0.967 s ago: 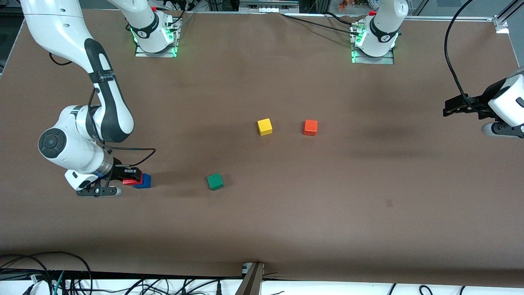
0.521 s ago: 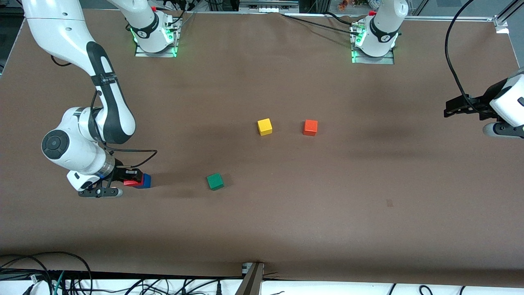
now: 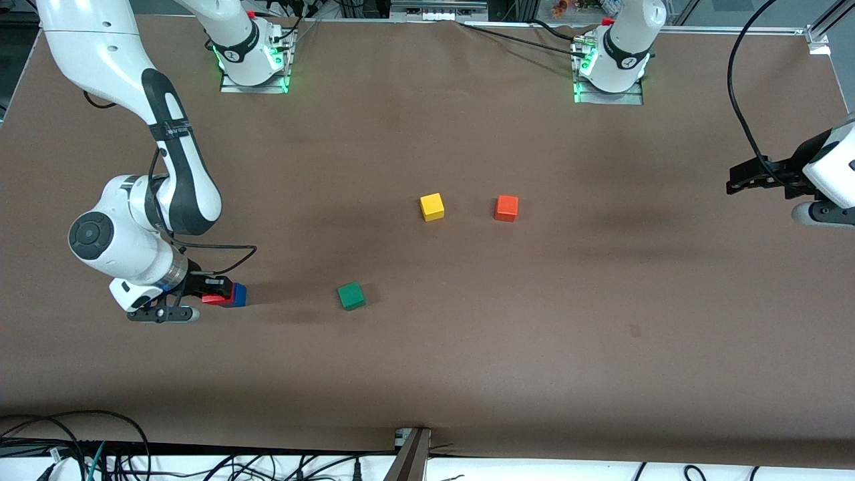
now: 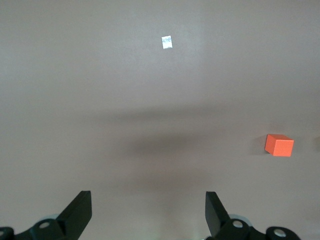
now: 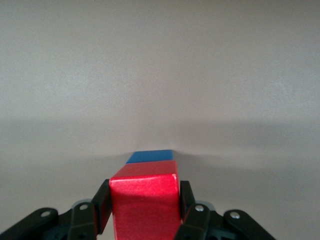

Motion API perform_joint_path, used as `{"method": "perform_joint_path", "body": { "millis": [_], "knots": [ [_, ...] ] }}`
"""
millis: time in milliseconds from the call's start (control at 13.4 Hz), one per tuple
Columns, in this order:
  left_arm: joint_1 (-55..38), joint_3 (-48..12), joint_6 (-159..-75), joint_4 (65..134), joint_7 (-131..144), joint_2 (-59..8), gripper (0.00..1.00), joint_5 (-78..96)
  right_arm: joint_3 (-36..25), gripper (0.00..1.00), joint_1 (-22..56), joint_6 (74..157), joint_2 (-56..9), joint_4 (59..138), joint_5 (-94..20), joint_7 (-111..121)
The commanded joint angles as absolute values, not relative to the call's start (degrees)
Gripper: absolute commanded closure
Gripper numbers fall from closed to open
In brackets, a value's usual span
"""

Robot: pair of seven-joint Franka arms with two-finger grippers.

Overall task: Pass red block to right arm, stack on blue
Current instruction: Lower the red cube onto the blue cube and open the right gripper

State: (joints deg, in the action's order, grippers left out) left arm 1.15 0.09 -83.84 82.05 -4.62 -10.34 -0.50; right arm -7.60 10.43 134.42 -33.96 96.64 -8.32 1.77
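My right gripper (image 3: pixel 217 292) is shut on the red block (image 3: pixel 212 298), low at the right arm's end of the table. In the right wrist view the red block (image 5: pixel 145 200) fills the space between the black fingers (image 5: pixel 103 197) of the right gripper (image 5: pixel 144 195). The blue cube (image 5: pixel 150 156) shows just past it. From the front the red block overlaps the edge of the blue cube (image 3: pixel 239 294); I cannot tell whether it rests on it. My left gripper (image 3: pixel 735 181) waits open above the left arm's end of the table, its jaws (image 4: pixel 148 200) wide apart with nothing between them.
A green cube (image 3: pixel 351 295) lies on the brown table (image 3: pixel 534 347) beside the blue one, toward the middle. A yellow cube (image 3: pixel 432 206) and an orange cube (image 3: pixel 506 208) sit side by side mid-table, farther from the front camera. The orange cube (image 4: pixel 279 145) also shows in the left wrist view.
The right arm's wrist has barely moved while the red block stays against the blue cube. The left gripper has drifted slightly toward the table's end.
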Motion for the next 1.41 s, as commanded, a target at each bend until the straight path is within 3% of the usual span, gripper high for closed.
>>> {"method": "perform_joint_path", "body": {
  "millis": [0,1339],
  "knots": [
    [0.79,0.18,-83.41,80.07,-3.78,-11.43,0.0,-1.41,-7.47,1.0,10.37,135.79,-34.1,96.86,-9.05,1.14],
    [0.88,0.18,-83.41,80.07,-3.95,-11.43,0.0,-1.23,-7.38,1.0,10.63,136.93,-34.63,96.94,-9.05,1.14]
  ]
}}
